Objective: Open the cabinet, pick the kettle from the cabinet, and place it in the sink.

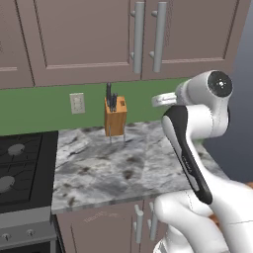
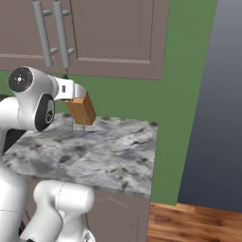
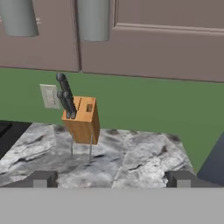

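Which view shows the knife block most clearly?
The hand view: the knife block sits near and unobstructed, dark handles visible. The left base view shows it smaller and farther off; in the right base view the arm partly covers it.

The cabinet [image 1: 89, 39] is cut by the top edge in the left base view, so only the lower part of its doors is seen; its two bar handles [image 3: 57, 17] are cut at the top of the hand view too. The stovetop [image 1: 22, 168] runs out at the left edge of the left base view. In the right base view, the arm covers the left part of the knife block [image 2: 82, 109]. The wall outlet [image 3: 49, 96] at the left of the hand view is partly behind the knife handles, and its details are too blurred to read.
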You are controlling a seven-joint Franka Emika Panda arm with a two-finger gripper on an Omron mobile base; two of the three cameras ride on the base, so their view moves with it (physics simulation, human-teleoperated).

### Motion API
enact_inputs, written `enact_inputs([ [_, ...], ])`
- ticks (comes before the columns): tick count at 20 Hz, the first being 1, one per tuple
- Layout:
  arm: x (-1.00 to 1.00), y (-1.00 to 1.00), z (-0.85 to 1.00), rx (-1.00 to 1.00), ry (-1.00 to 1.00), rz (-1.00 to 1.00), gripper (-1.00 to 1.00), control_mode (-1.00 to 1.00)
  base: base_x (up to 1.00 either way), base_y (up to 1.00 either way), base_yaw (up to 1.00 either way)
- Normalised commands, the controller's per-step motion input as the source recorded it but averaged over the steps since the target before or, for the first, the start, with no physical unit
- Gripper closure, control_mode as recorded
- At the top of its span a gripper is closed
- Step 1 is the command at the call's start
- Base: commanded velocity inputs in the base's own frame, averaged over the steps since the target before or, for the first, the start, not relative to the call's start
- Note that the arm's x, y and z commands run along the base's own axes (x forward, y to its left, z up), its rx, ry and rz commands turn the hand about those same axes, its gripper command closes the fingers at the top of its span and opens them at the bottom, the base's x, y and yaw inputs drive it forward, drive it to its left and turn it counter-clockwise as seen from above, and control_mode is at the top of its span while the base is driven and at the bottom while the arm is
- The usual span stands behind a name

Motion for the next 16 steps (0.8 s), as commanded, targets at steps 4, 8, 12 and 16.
enact_inputs([
  [4, 0.02, 0.01, 0.49, 0.00, 0.00, 0.00, -1.00, -1.00, 0.00, 0.00, 0.00],
  [8, 0.07, 0.01, 0.45, 0.00, 0.00, 0.00, -1.00, -1.00, 0.00, 0.00, 0.00],
  [12, 0.11, 0.04, 0.39, 0.00, 0.00, 0.00, -1.00, -1.00, 0.00, 0.00, 0.00],
  [16, 0.20, 0.11, 0.34, 0.00, 0.00, 0.00, -1.00, -1.00, 0.00, 0.00, 0.00],
])
